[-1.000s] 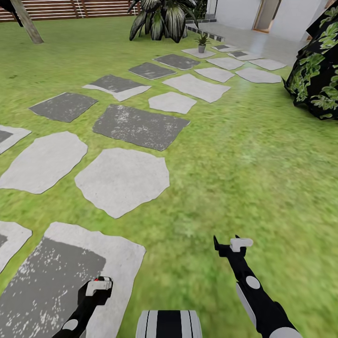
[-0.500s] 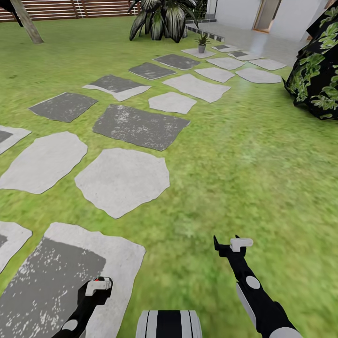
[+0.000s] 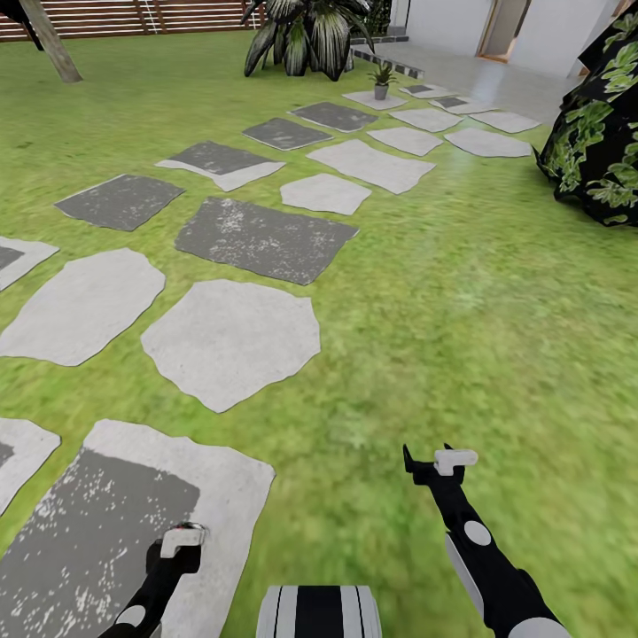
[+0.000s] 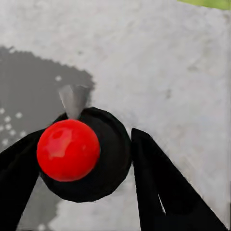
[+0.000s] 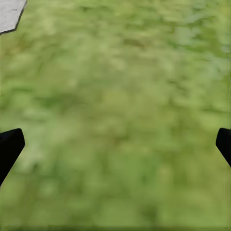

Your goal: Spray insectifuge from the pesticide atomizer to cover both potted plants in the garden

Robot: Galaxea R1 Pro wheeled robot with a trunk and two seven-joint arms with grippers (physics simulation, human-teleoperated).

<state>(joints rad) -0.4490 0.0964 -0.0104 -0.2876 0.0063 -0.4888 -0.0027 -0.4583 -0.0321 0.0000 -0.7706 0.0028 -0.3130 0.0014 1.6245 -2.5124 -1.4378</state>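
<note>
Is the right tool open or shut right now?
Open. In the right wrist view the right tool's fingertips sit at opposite edges, with only lawn between.

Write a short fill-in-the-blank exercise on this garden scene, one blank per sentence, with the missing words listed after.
1. The right hand hangs over the green ____.
2. The left hand hangs over a pale grey stepping ____.
3. In the left wrist view, a glossy ball of ____ colour sits between the black fingers.
4. In the right wrist view the fingertips sit at opposite edges, so that hand is ____.

Missing words: lawn; stone; red; open
</note>
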